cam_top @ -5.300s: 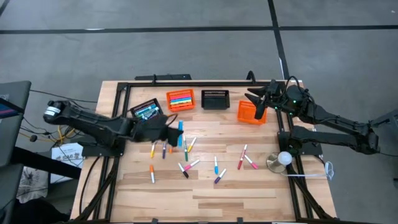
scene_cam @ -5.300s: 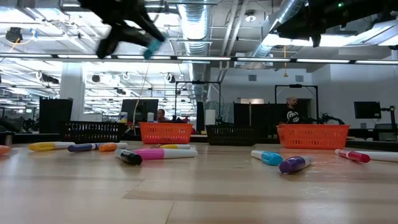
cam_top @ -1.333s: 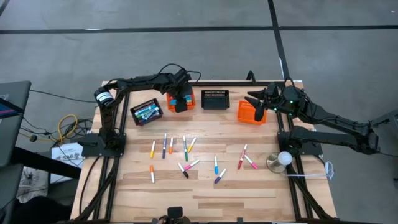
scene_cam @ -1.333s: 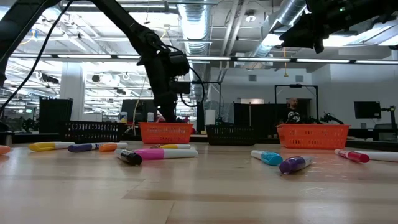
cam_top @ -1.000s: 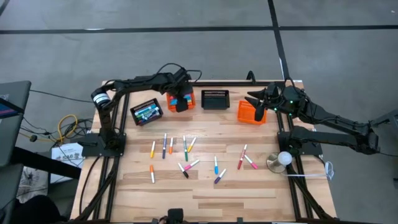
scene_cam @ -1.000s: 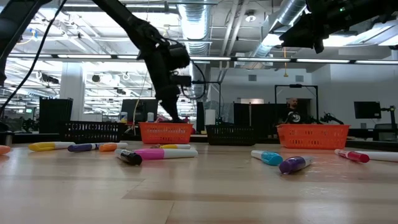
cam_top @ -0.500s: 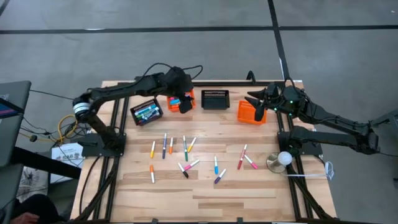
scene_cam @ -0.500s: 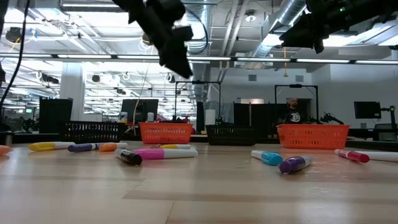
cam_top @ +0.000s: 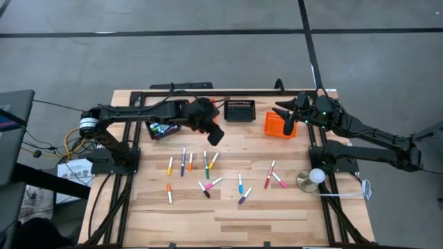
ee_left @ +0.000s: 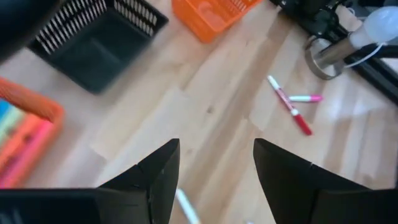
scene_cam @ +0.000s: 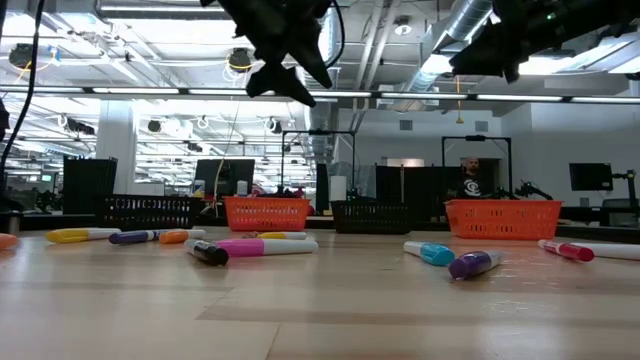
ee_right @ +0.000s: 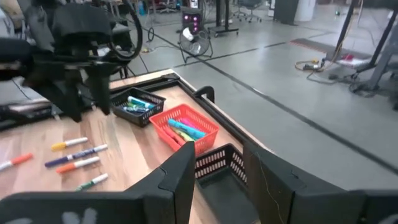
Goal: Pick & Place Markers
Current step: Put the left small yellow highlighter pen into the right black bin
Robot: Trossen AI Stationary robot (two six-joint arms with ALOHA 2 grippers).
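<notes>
Several markers lie scattered flat on the wooden table, and the low view shows a pink one and a light blue one among them. More markers fill an orange basket and a black basket at the far left. My left gripper hangs open and empty high above the table, just near of those baskets; its fingers frame bare wood. My right gripper waits open and empty above the far right.
An empty black basket and an orange basket stand along the far edge. A white ball on a round base sits at the right edge. Black frame rails border the table. A person stands far behind.
My left gripper has risen from above the orange basket with markers and swung toward the table's near and right side, rolling as it went. It has let go of a light blue marker and opened wider. The other markers have kept their places.
</notes>
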